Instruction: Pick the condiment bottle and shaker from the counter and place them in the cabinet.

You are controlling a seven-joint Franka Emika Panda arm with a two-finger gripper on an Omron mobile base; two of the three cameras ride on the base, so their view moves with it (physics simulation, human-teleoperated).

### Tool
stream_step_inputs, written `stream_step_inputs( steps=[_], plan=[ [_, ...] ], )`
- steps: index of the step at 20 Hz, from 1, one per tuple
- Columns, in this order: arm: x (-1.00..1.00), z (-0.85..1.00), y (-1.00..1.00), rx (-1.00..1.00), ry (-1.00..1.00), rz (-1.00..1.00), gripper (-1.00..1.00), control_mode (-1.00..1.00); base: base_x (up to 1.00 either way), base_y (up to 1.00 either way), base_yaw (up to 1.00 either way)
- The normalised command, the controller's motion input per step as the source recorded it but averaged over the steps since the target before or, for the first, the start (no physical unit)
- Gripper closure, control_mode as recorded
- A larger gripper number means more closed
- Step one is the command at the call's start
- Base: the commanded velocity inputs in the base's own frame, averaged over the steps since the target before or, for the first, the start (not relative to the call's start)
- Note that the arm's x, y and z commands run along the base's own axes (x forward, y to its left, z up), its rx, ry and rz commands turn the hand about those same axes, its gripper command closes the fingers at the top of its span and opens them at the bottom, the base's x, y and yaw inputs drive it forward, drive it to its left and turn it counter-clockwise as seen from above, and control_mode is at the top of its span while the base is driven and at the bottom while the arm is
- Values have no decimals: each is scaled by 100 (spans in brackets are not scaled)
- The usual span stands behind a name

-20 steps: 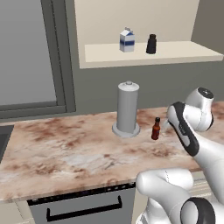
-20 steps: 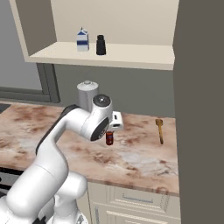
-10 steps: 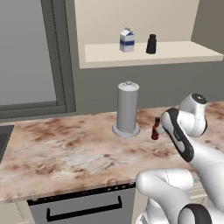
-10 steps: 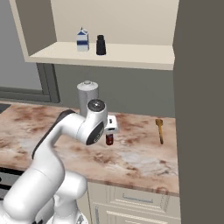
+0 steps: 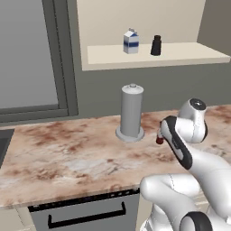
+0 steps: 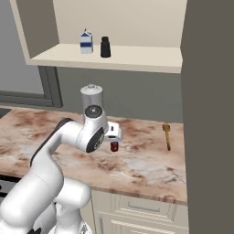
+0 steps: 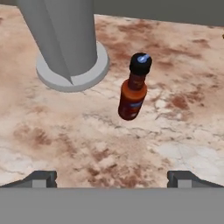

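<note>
Shaker (image 5: 156,45) first: it's up on the cabinet (image 5: 153,56) shelf, just right of the milk carton (image 5: 131,41), so by my read half the job is done. Down on the counter (image 5: 67,153), right of the tall grey cylinder (image 5: 131,113), the condiment bottle (image 7: 134,89) stands upright and untouched. Above it, the gripper (image 7: 112,178) has its jaws spread wide and empty. Grab and shelving look left to do.

We see the condiment bottle (image 7: 134,89), red-brown with a black cap, upright on the marbled counter (image 5: 67,153) just beside the grey cylinder (image 5: 131,113). The black shaker (image 5: 156,45) stands in the beige cabinet (image 5: 180,52), near the milk carton (image 5: 131,41).
</note>
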Motion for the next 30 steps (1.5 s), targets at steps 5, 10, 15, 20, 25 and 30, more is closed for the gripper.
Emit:
stream_step_inputs(
  steps=[5,10,15,20,25,30],
  plan=[
    [27,-18,0,0,0,-7,-100,-100,0,0,0],
    [23,-20,0,0,0,-2,-100,-100,0,0,0],
    [20,-14,0,0,0,-1,-100,-100,0,0,0],
    [24,-7,0,0,0,-1,-100,-100,0,0,0],
    [21,-8,-2,0,0,-1,-100,-100,0,0,0],
    [15,-8,-5,0,0,0,-100,-100,0,0,0]
  ],
)
